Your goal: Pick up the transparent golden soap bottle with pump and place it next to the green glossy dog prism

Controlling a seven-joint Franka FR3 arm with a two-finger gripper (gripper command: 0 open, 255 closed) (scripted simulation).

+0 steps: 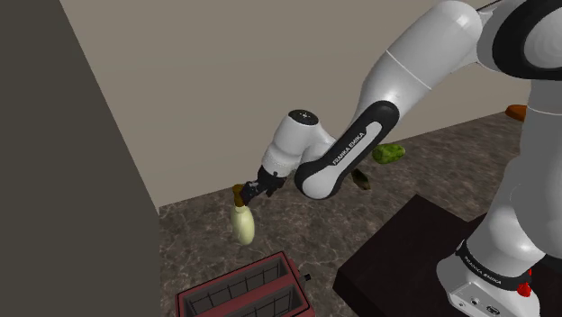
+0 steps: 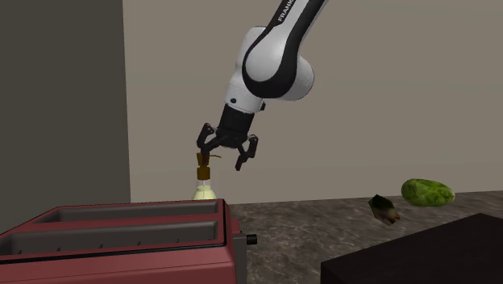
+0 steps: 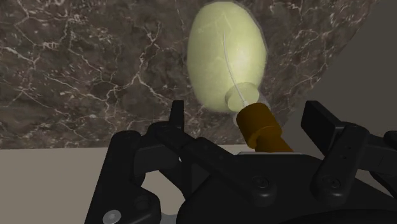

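Dark marbled counter — pale soap bottle, red toaster, green prism

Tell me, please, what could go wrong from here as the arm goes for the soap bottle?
1. The open tool straddles only the slim brown pump, not the pale bottle body; closing there may slip or tip it.
2. A small dark object lies beside the green prism; a low carry or setdown might knock it.
3. The red toaster stands close by; a swinging bottle could clip it.
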